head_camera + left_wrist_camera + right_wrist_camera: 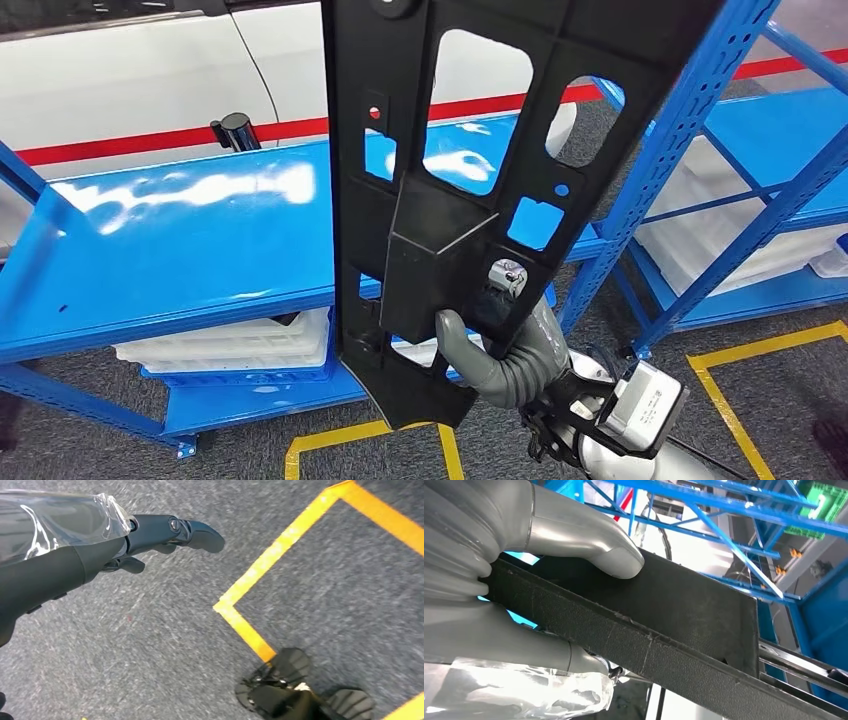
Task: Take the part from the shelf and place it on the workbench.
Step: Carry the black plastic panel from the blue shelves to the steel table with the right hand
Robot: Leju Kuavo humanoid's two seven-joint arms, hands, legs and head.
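Observation:
A long black plastic part (440, 180) with several cut-out openings stands nearly upright in the head view, reaching past the top of the picture. My right hand (505, 345) grips it near its lower end, thumb on the front face. Up close, the right hand (499, 580) has its thumb (594, 542) pressed on the part (684, 610) and fingers wrapped under its edge. My left hand (150, 537) hangs over the grey floor, fingers stretched out with nothing in them.
A blue metal shelf (180, 240) stands behind the part, white crates (240, 345) on its lower level. A second blue rack (760, 190) stands at the right with white bins below. Yellow floor tape (740, 380) marks the grey carpet. A white car body lies beyond the shelf.

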